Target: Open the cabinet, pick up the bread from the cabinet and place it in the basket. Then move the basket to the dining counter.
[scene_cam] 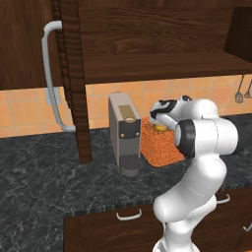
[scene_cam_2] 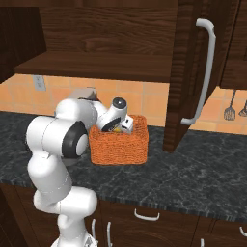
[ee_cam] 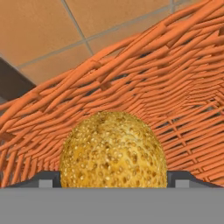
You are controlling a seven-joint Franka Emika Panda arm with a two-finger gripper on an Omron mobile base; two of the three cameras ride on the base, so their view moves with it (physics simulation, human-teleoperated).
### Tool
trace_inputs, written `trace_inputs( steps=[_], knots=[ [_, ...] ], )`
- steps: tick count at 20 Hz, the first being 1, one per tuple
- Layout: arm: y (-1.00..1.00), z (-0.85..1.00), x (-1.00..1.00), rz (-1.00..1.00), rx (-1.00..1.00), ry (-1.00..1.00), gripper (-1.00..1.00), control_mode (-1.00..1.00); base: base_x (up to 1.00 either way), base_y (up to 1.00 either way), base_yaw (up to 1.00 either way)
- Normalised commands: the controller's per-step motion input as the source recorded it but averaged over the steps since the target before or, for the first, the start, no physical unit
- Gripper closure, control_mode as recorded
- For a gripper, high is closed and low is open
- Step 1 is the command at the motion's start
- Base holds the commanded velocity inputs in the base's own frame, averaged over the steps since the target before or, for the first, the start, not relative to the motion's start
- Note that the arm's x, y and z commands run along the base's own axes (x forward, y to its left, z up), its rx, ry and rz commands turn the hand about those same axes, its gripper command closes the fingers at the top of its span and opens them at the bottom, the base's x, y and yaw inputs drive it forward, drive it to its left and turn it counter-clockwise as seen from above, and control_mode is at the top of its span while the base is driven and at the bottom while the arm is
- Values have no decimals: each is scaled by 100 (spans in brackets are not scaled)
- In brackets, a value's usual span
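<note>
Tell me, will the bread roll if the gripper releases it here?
The bread looks round, so it may roll slightly. The basket walls surround it and should probably stop it. Its porous crust suggests it is light and soft.

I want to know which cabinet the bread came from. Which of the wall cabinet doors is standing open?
The door with the long curved silver handle, swung out edge-on above the black counter beside the basket. The cabinet's other door stands open too.

Bread [ee_cam: 113, 151] cut off by hand view's lower edge; fingers [ee_cam: 49, 179] mostly hidden beside it; basket [scene_cam: 160, 147] partly hidden behind arm.
</note>
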Motion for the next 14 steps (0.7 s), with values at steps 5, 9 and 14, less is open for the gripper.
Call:
trace_inputs(
  steps=[5,9,14],
  knots=[
    [0,-18,12,4,0,0,100,-100,0,0,0],
    [0,-8,11,4,1,0,100,-100,0,0,0],
    [0,-2,10,3,1,0,-100,-100,0,0,0]
  ],
)
